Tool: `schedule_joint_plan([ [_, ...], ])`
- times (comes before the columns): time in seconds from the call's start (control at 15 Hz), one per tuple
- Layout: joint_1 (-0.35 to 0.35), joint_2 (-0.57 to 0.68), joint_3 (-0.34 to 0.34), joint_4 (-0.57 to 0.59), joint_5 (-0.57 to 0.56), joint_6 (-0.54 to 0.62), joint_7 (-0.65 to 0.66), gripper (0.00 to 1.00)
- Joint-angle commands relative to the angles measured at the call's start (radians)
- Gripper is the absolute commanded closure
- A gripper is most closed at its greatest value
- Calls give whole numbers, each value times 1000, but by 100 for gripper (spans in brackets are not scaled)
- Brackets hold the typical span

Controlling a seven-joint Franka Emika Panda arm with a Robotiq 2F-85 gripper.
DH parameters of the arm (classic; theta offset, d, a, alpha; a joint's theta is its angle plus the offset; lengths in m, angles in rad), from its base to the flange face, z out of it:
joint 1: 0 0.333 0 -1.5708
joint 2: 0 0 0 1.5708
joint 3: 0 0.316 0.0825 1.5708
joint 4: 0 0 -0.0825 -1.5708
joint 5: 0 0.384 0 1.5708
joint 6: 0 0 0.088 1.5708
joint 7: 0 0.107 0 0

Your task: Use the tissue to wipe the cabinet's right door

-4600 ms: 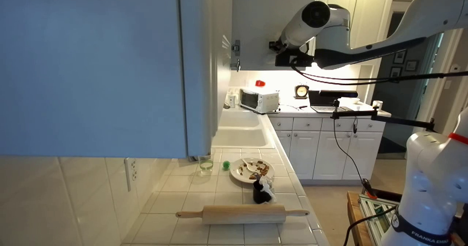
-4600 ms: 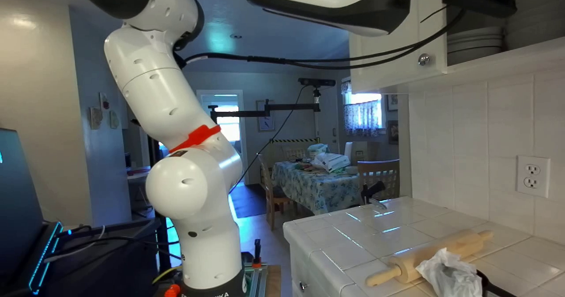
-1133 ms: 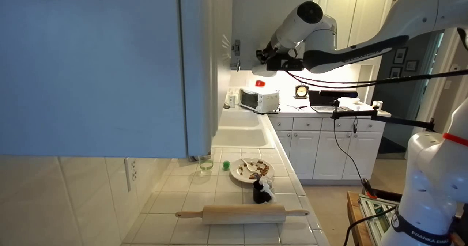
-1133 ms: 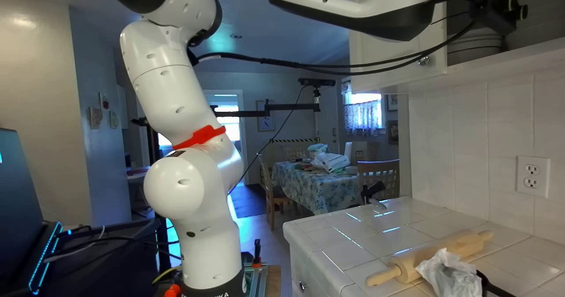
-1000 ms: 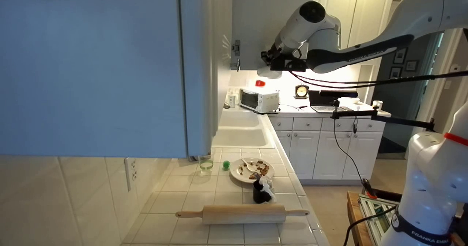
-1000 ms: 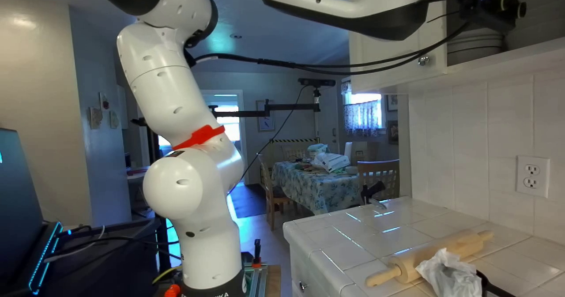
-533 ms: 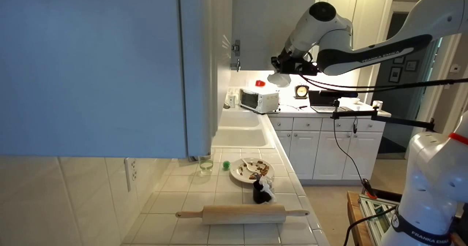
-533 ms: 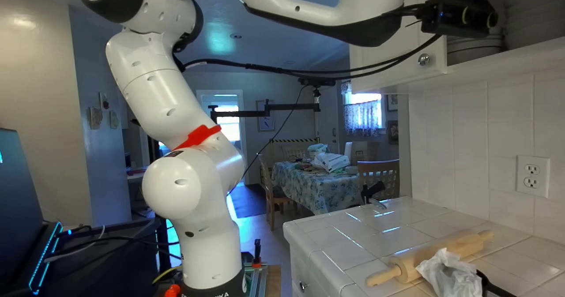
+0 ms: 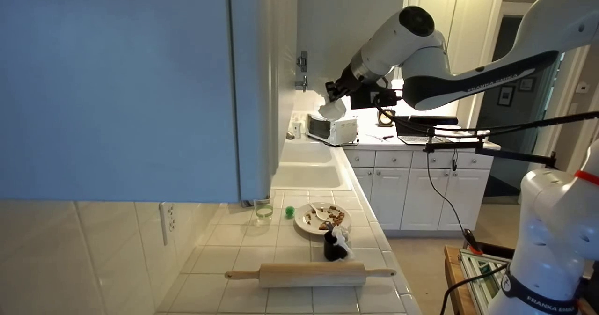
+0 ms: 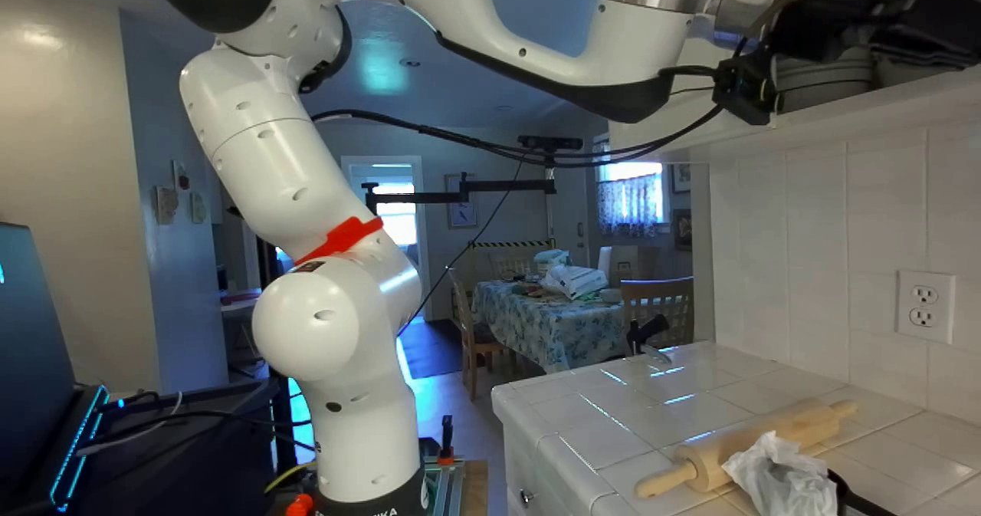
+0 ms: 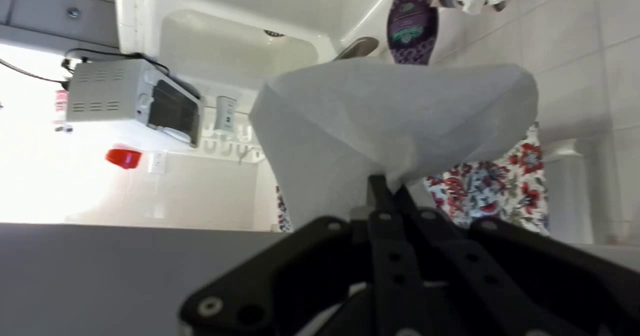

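A white tissue (image 9: 333, 110) hangs from my gripper (image 9: 331, 92), just below the lower edge of the cabinet's right door (image 9: 344, 20), a plain grey panel, in an exterior view. In the wrist view the tissue (image 11: 390, 121) spreads out ahead of my gripper (image 11: 392, 183), whose fingertips are closed together on it. A grey panel (image 11: 100, 276) fills the lower left of the wrist view. In an exterior view my gripper (image 10: 939, 29) is at the upper right by the cabinet; the tissue is hidden there. Whether the tissue touches the door cannot be told.
A large blue-grey door (image 9: 117, 85) stands close at left. Below are the sink (image 9: 309, 177), a toaster oven (image 9: 332, 128), a plate of food (image 9: 323, 217), a black cup (image 9: 334, 249) and a rolling pin (image 9: 311, 274). Stacked plates (image 10: 824, 79) sit in the open cabinet.
In the last half second my gripper has moved left and slightly down in an exterior view, and its wrist has tilted. The tissue, hidden 4.6 seconds ago, now shows below the door's lower edge.
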Motion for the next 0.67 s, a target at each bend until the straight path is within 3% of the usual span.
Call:
schedule_joint_plan([
  [0.0, 28, 46, 6, 2, 13, 123, -88, 100],
  [0.4, 97, 130, -44, -21, 129, 359, -252, 100],
  [0.6, 77, 138, -16, -9, 86, 323, -196, 98],
])
